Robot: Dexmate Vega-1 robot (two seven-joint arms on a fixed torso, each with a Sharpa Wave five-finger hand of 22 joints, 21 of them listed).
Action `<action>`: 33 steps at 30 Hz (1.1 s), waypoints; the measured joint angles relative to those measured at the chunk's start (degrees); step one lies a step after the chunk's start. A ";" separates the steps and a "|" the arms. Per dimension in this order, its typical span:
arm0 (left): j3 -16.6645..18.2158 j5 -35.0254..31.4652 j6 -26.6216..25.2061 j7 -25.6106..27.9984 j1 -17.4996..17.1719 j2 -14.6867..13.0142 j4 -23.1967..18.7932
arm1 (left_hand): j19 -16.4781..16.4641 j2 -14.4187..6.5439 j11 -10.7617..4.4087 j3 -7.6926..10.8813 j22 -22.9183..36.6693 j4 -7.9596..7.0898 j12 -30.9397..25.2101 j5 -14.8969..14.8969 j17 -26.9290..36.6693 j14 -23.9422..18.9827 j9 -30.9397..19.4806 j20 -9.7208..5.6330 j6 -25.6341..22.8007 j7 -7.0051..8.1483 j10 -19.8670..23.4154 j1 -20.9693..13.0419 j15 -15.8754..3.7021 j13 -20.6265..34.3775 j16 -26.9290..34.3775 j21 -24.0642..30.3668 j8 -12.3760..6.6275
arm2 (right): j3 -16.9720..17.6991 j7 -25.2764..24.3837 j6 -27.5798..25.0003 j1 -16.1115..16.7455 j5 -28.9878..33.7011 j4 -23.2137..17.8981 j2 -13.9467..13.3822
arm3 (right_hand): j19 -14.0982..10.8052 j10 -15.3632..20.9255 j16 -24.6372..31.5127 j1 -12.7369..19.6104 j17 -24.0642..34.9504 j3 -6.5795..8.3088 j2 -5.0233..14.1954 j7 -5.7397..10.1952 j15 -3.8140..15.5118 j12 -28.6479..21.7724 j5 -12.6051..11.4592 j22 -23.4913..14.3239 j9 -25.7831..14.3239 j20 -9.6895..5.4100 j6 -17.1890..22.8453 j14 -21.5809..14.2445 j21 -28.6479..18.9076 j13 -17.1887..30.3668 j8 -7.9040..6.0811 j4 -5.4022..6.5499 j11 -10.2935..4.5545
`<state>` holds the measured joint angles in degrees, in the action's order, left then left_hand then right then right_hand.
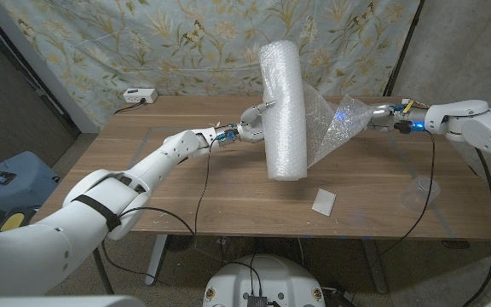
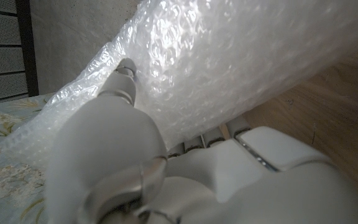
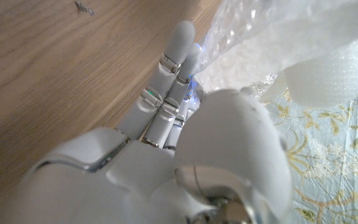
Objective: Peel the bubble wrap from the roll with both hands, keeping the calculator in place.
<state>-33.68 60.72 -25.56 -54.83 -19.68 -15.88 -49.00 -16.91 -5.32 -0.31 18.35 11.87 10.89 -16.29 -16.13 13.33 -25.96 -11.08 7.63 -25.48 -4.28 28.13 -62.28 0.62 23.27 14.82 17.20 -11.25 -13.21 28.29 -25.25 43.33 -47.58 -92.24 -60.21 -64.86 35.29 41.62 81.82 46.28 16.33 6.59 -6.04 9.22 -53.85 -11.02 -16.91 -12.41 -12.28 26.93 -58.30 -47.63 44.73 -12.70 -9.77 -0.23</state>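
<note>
The roll is held in the air above the middle of the desk, its ends clear of the wood. The left hand grips the roll at mid-length from the robot's left side; the left wrist view shows a fingertip pressed into the wrap with the remaining fingers curled against it. A loose sheet of wrap is already peeled off and stretches from the roll toward the robot's right. The right hand holds the far edge of this sheet above the desk; the right wrist view shows its fingers extended together with the wrap caught against them, though the exact pinch is partly hidden. A small flat grey item, probably the calculator, lies on the desk in front of the roll, apart from both hands and from the wrap. A clear cup stands near the desk's right edge. Judged step: unrolling is under way, with part of the sheet drawn out. The next move calls for the right hand to draw the sheet farther away from the roll while the left hand steadies the roll or lets it turn. Keep the roll clear of the grey item, and keep the sheet above it, so it is not dragged.
</note>
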 measured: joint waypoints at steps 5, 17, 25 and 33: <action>0.00 0.02 -0.06 -0.40 0.10 0.13 0.49 | 1.19 -1.07 2.11 -0.68 0.00 -0.68 1.15 -0.23 -0.05 1.89 0.00 0.57 2.93 -0.41 -2.74 0.12 1.27 0.43 -0.81 0.00 0.71 | 1.90 -1.08 0.00 1.82 -0.45 -0.71 -0.32 | 0.00 0.00 0.00 0.00 0.06 -0.15 0.00 0.00 0.30 -0.02 0.00 0.00 0.00 0.00 0.00 -0.31 -0.33 0.03 0.21 0.15 0.00; 0.00 0.53 -0.55 -1.65 0.17 0.72 1.95 | 3.96 -0.59 6.53 -0.56 -0.01 -4.03 4.16 0.97 -0.66 6.77 0.16 2.72 12.00 -0.69 -10.96 5.15 5.54 0.64 -2.91 -0.69 1.51 | 5.48 -2.48 0.15 4.90 -1.08 -1.81 -0.55 | 0.46 -0.02 0.00 0.92 0.32 -0.80 0.32 0.09 0.30 -0.01 0.01 0.01 0.01 -0.02 0.52 -0.30 -1.46 0.32 0.45 0.44 0.02; 0.02 0.73 -0.71 -2.60 0.10 1.21 2.97 | 4.87 -0.13 7.89 -1.15 0.14 -4.58 4.88 1.77 -1.10 9.01 0.17 3.63 16.52 -0.62 -15.08 7.14 7.38 0.32 -3.47 -0.90 1.51 | 7.45 -2.73 0.15 6.38 -1.14 -2.16 -0.55 | 0.86 -0.02 0.00 1.14 0.57 -1.18 0.53 0.20 0.29 0.01 0.01 0.01 -0.27 0.39 1.02 -0.29 -2.24 0.32 0.66 0.54 0.02; -0.16 0.74 -0.71 -3.76 0.38 1.83 4.62 | 5.48 0.21 9.13 -1.55 0.28 -4.19 5.49 2.61 -1.89 10.95 0.45 4.25 20.72 2.99 -19.21 8.06 9.31 -0.64 -3.95 -1.12 1.51 | 9.00 -2.76 0.15 7.39 -1.12 -2.25 -0.26 | 0.96 -0.12 0.00 1.14 0.57 -1.41 0.53 -0.11 0.28 -0.23 0.01 0.01 -0.27 0.29 1.33 -0.27 -3.14 0.30 0.66 0.77 0.12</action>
<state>-33.84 61.46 -26.27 -58.59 -19.30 -14.04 -44.38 -11.43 -5.11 8.81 16.80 12.16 6.70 -10.80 -13.52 11.45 -15.01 -10.64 11.88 -4.76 -1.29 8.92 -54.23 9.94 22.63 10.87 16.08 -9.74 -4.21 25.54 -25.10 50.72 -48.70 -94.48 -60.47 -63.90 35.16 41.62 82.96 46.85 14.92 7.13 -6.15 9.50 -54.09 -11.01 -16.90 -12.67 -11.99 28.26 -58.57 -50.77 45.03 -12.04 -9.00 -0.11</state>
